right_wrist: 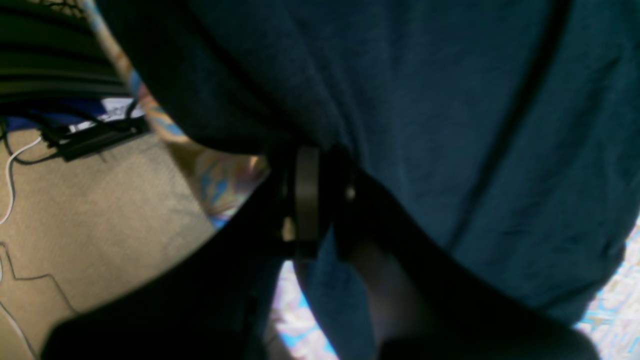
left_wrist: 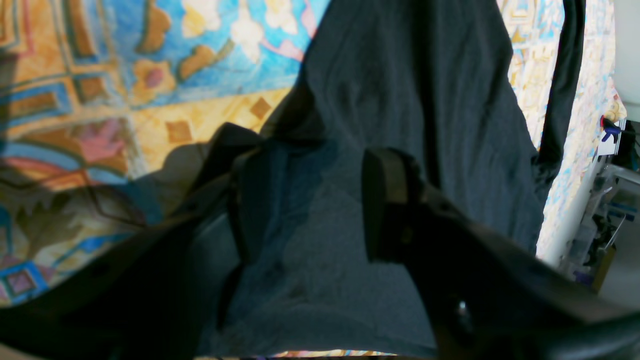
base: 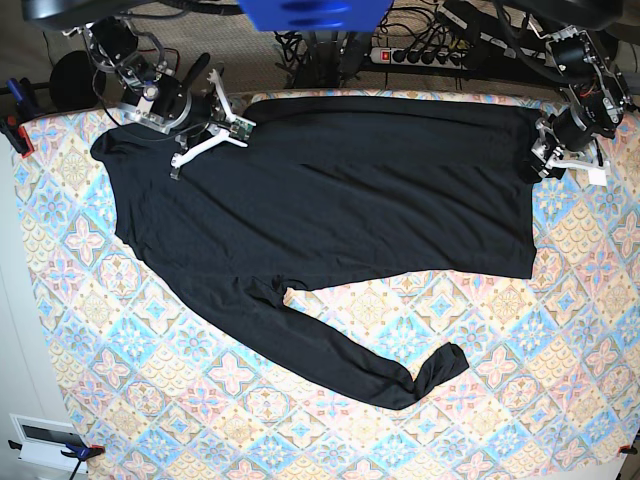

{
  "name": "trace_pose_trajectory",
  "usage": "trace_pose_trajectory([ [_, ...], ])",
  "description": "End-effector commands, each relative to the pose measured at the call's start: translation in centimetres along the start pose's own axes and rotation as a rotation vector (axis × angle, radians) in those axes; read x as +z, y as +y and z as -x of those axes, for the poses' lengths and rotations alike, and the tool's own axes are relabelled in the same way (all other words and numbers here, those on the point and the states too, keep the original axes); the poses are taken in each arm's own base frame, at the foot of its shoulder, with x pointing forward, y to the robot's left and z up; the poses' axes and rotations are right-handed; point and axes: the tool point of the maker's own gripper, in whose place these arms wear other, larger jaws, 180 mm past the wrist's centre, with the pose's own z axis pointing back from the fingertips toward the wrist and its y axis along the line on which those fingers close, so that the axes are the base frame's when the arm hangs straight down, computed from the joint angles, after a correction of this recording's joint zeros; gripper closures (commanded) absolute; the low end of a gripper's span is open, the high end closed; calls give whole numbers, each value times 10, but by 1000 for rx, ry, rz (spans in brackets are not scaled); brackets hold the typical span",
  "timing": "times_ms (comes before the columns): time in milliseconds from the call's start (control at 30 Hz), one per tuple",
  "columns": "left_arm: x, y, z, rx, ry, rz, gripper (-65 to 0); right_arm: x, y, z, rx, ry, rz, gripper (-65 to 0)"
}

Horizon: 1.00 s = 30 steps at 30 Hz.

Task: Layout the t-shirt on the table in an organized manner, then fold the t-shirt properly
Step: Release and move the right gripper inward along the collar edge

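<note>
The black t-shirt (base: 350, 190) lies spread across the far half of the table (base: 500, 400), with one long sleeve (base: 370, 375) trailing toward the near side. My right gripper (base: 205, 140) is at the shirt's far-left corner. In the right wrist view this gripper (right_wrist: 325, 155) is shut on a fold of the t-shirt (right_wrist: 475, 125) near the table's edge. My left gripper (base: 548, 160) is at the shirt's right edge. In the left wrist view it (left_wrist: 315, 200) stands open, its two fingers astride the dark fabric (left_wrist: 400, 90), which lies beneath them.
A power strip (base: 430, 55) and cables run behind the table's far edge. A black clamp (base: 15, 110) grips the left edge and a white box (base: 45, 440) sits at the near-left corner. Beige floor (right_wrist: 100, 225) shows beside the table.
</note>
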Motion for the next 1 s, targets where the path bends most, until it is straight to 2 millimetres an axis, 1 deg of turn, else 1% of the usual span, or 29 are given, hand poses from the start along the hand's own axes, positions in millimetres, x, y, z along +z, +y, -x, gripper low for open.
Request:
trace_pose_trajectory([
  [0,5,-5,-12,-19,-28,13,-273,4,-12,-7,11,-26,32,-31],
  [200,5,-5,-12,-18,-29,13,-273,4,-34,-16,23,-43,79,-31],
  [267,5,-5,-12,-18,-29,13,-273,4,-38,-17,26,-46,88,-32],
  [333,5,-5,-12,-18,-29,13,-273,4,-38,-17,25,-45,87,-32],
  [500,5,-5,-12,-18,-29,13,-273,-2,-36,-2,9,0,77,-34],
  [600,5,-5,-11,-16,-29,13,-273,-4,-36,2,2,12,74,-34],
  [667,5,-5,-11,-16,-29,13,-273,-2,-44,6,-7,23,95,-37],
  [733,5,-5,-11,-16,-29,13,-273,0,-48,13,-13,55,106,-62],
  [833,5,-5,-11,-16,-29,13,-273,2,-45,14,-11,71,104,-135],
  [900,5,-5,-11,-16,-29,13,-273,5,-46,7,-2,47,112,-179],
  [967,5,-5,-11,-16,-29,13,-273,9,-49,-1,8,24,125,-203],
])
